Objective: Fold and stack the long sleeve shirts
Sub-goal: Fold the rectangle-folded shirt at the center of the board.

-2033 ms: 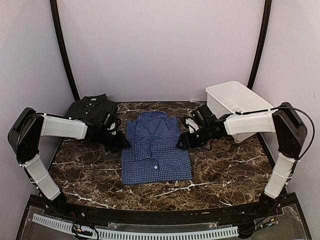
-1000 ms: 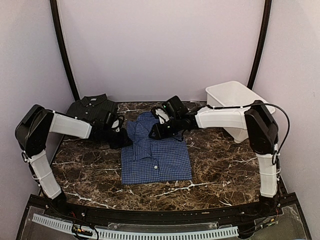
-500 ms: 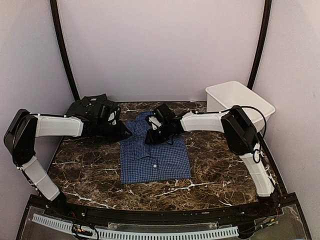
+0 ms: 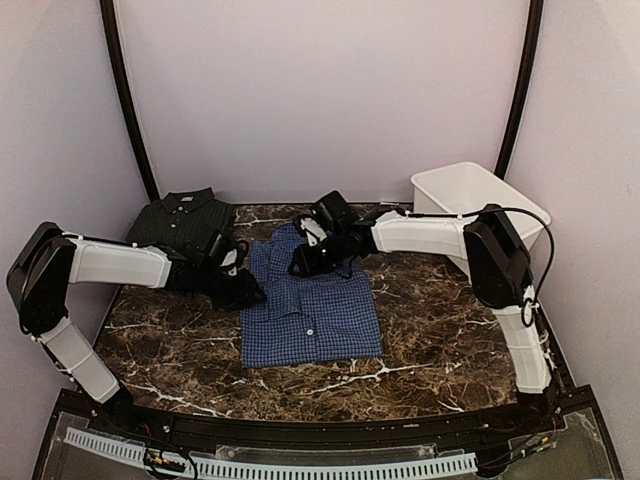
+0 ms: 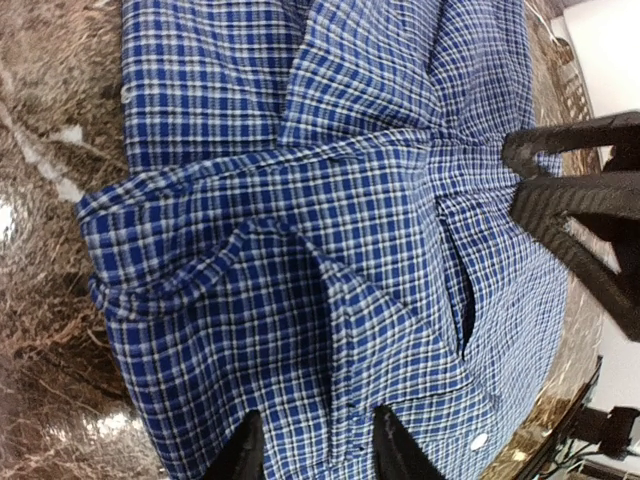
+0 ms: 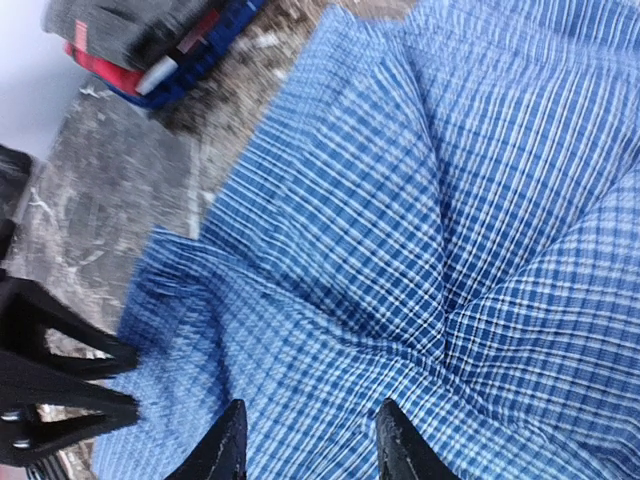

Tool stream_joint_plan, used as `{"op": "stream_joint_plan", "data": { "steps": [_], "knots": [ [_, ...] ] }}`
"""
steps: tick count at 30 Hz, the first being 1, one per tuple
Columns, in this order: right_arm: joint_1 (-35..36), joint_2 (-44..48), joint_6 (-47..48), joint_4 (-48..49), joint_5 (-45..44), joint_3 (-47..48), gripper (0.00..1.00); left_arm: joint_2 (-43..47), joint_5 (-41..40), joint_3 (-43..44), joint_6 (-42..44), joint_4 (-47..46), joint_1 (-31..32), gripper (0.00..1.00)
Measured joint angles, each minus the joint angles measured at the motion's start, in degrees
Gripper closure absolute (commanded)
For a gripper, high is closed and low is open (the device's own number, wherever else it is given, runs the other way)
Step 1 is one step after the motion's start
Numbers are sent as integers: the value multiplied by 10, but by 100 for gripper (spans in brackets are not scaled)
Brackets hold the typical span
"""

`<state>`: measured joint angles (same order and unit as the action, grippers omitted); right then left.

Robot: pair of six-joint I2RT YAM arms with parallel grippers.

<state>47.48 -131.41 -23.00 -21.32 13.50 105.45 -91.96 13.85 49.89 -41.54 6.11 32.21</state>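
The blue checked shirt (image 4: 312,305) is lying folded in the middle of the table (image 4: 440,330). The dark shirt (image 4: 183,215) is sitting back left and the white basket (image 4: 478,200) back right. I am holding my left gripper (image 4: 245,290) at the blue shirt's left edge and my right gripper (image 4: 300,262) over its collar end. Both have their jaws parted, pinching nothing. Half a second ago my left gripper was farther back, nearer the dark shirt.

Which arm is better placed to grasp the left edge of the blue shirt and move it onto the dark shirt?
Probably left: the left tool sits at the left edge of the blue shirt, close to the dark shirt, while the right tool is over the collar, farther from both.
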Motion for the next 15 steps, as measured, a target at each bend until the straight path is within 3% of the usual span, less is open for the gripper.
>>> {"op": "stream_joint_plan", "data": {
  "steps": [5,15],
  "knots": [
    [0,70,1,4,-9,-17,56,-7,3,0,-9,-5,13,53],
    [0,168,8,9,-36,-71,54,-63,30,27,-29,-29,29,52]
  ]
}}
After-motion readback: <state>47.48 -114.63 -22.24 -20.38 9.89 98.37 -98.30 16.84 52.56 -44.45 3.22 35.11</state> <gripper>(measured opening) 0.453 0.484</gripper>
